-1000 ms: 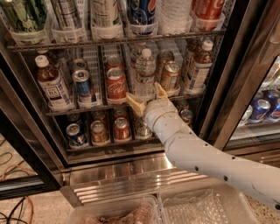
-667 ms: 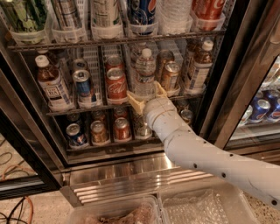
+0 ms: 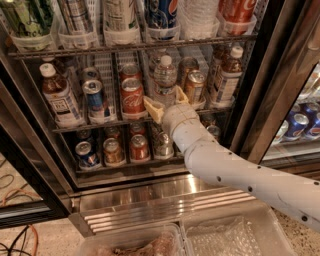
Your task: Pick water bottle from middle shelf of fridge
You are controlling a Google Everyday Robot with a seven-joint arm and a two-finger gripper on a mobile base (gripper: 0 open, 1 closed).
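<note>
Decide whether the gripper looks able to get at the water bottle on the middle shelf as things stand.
Probably yes. The gripper is open right in front of the water bottle, near its base, with nothing between them. The red can and gold can stand close alongside.

A Pepsi logo shows on the top blue can (image 3: 162, 11); the gripper (image 3: 165, 100), fingers apart, is at the water bottle (image 3: 165, 75)

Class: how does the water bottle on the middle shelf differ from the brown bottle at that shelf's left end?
The water bottle holds clear liquid, the brown bottle dark liquid. The water bottle stands mid-shelf, the open gripper at its base; the brown bottle stands far left, away from the gripper. Both are upright with white caps.
</note>
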